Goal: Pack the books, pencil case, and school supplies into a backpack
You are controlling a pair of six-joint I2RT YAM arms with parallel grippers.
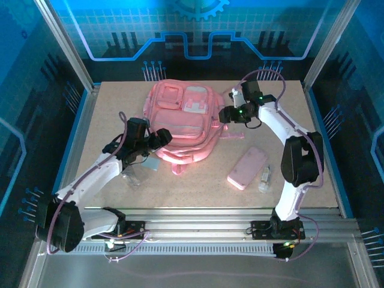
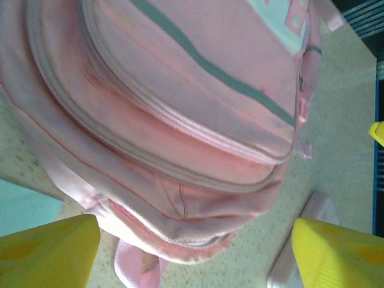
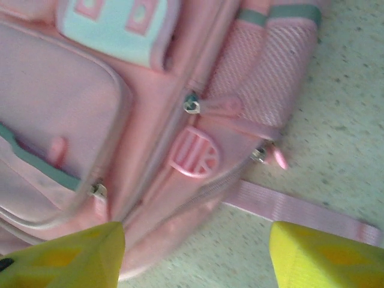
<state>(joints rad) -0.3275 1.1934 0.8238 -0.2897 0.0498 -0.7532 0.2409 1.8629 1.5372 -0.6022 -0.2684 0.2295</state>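
Note:
The pink backpack (image 1: 180,120) lies flat in the middle of the table, front pockets up. My left gripper (image 1: 157,141) hovers at its near-left edge. In the left wrist view its yellow fingers (image 2: 51,252) stand wide apart, open, with the backpack's (image 2: 180,120) rim between them and untouched. My right gripper (image 1: 225,115) is at the bag's right side, open above a zipper seam (image 3: 192,156) and a strap (image 3: 300,210). The pencil case (image 1: 247,168) lies to the right on the table. A light-blue square (image 1: 153,163) and a clear oblong item (image 1: 264,178) lie nearby. The books are out of view.
Metal frame rails (image 1: 210,228) run along the near edge of the table, and upright posts stand at the back corners. A small clear piece (image 1: 133,177) lies under my left forearm. Bare tabletop (image 1: 198,192) stretches between the backpack and the near edge.

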